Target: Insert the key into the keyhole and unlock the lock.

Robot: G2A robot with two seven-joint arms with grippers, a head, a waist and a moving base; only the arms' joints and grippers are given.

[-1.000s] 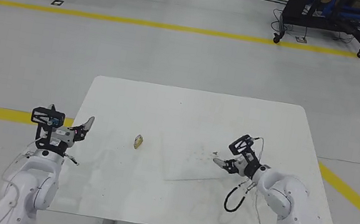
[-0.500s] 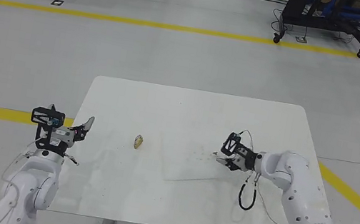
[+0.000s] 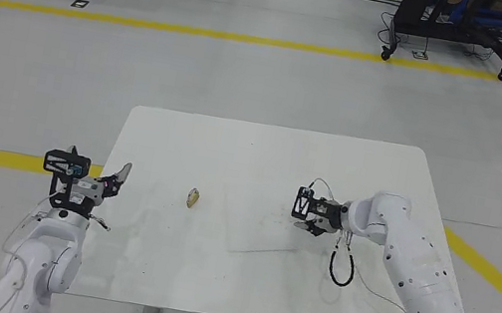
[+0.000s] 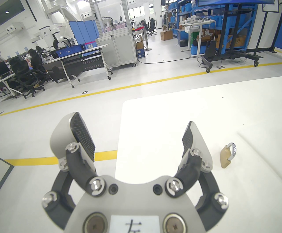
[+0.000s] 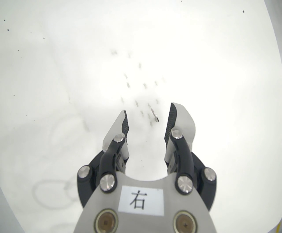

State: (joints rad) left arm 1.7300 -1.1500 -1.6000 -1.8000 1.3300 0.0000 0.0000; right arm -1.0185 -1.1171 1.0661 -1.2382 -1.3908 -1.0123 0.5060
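Lock: a brass-coloured padlock point(image 4: 228, 155) with a curved silver shackle lies flat on its side on the white table point(image 4: 198, 110). The shackle end points away from my left claw. Whether the shackle is latched I cannot tell.

Key: a small, slim silvery key point(image 5: 155, 115) lies flat on the table among faint grey scuff marks. It is too small for me to make out its teeth.

Left claw point(image 4: 132, 120): jaws spread wide and holding nothing. It hangs over the table's left edge, with the padlock near it, off to its right.

Right claw point(image 5: 148, 109): jaws about half open and holding nothing. It points down at the table, with the key just ahead of the gap between its fingertips, nearer one finger and touching neither.

View comparison: the left wrist view gives the padlock's colour, shackle and pose. From above, the padlock point(image 3: 192, 197) is a small golden lump left of the table's point(image 3: 272, 150) middle, between my left claw point(image 3: 116, 176) and my right claw point(image 3: 303, 209) and well apart from the right one. The right wrist view resolves the key and the scuffs — from above, that spot sits under my right claw.
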